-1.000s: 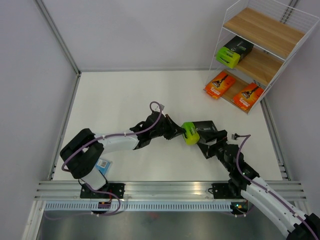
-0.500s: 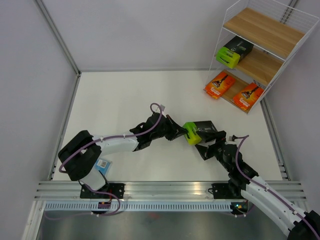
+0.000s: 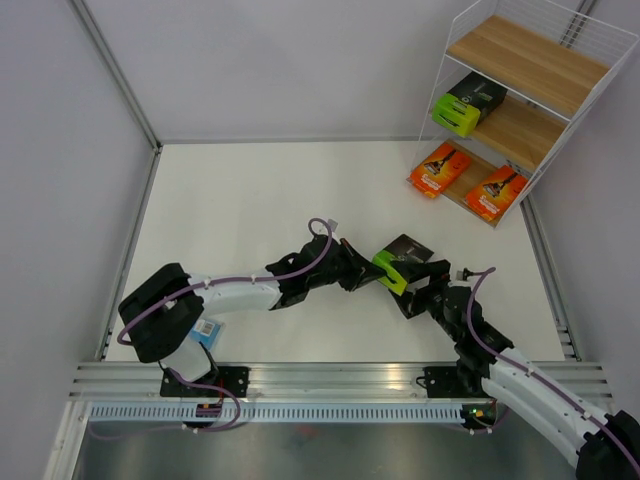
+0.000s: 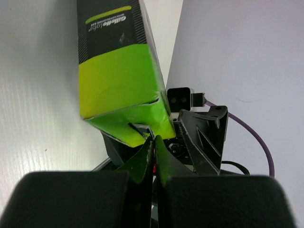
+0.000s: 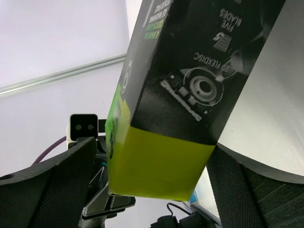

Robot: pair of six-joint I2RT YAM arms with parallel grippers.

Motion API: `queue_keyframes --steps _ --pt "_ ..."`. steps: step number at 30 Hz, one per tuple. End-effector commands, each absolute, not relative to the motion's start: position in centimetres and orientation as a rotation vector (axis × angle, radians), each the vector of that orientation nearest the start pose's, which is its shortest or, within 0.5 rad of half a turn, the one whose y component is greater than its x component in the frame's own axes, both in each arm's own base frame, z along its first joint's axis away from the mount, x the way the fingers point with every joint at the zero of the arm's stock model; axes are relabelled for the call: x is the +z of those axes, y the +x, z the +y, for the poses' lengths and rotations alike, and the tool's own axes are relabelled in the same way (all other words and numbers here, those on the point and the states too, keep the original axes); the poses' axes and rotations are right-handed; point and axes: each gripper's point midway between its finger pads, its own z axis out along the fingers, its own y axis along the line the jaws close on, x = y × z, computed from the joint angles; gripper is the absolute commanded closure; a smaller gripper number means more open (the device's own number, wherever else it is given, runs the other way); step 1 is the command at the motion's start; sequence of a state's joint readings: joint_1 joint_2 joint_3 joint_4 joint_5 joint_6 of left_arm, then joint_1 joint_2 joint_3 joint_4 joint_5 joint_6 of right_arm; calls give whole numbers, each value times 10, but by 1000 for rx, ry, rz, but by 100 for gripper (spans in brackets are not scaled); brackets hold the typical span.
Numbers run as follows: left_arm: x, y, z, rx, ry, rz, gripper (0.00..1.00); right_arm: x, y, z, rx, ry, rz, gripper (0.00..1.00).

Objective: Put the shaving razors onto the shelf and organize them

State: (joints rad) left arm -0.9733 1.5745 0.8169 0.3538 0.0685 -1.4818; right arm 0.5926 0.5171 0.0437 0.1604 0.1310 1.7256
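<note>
A black razor box with a lime-green end (image 3: 400,260) is held tilted above the table between my two grippers; the left wrist view shows it too (image 4: 121,71). My left gripper (image 3: 366,274) is shut, its tips (image 4: 153,140) pinching the box's lime end. My right gripper (image 3: 414,290) is open wide with the box (image 5: 190,95) between its mesh pads (image 5: 247,190); a gap shows on the left side. The shelf (image 3: 525,60) stands far right. It bears a second black-and-lime box (image 3: 468,103) on the middle board and two orange cards (image 3: 441,168) (image 3: 497,192) on the lowest. A blue-carded pack (image 3: 205,330) lies half hidden by the left arm's base.
Grey walls close in the white table at the left and back. A metal rail (image 3: 330,380) runs along the near edge, where both arm bases are bolted. The shelf's white wire frame (image 3: 590,110) stands against the right wall.
My left gripper has carried the box rightward by its lime end. The box has turned and tipped between the right gripper's fingers. The right arm has shifted a little.
</note>
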Motion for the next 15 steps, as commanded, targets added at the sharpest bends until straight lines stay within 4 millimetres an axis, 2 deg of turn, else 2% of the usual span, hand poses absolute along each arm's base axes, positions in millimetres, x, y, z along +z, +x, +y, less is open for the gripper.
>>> queue_keyframes --steps 1,2,3,4,10,14,15 --pt "178 221 -423 -1587 -635 2261 98 59 200 168 1320 1244 1897 2" --pt "178 223 -423 -1574 -634 2257 98 66 200 169 1319 1230 1904 2" --pt "177 224 -423 -1566 -634 2259 98 55 196 167 1265 1242 1955 2" --pt "176 224 -424 -1560 -634 2265 98 54 195 165 1253 1247 1960 2" --pt "169 215 -426 -1584 -668 2301 98 51 204 148 1300 1391 1771 2" --pt "169 210 -424 -1568 -663 2301 98 64 210 142 1303 1378 1702 2" --pt "169 211 -424 -1564 -664 2300 98 60 209 141 1282 1392 1716 2"
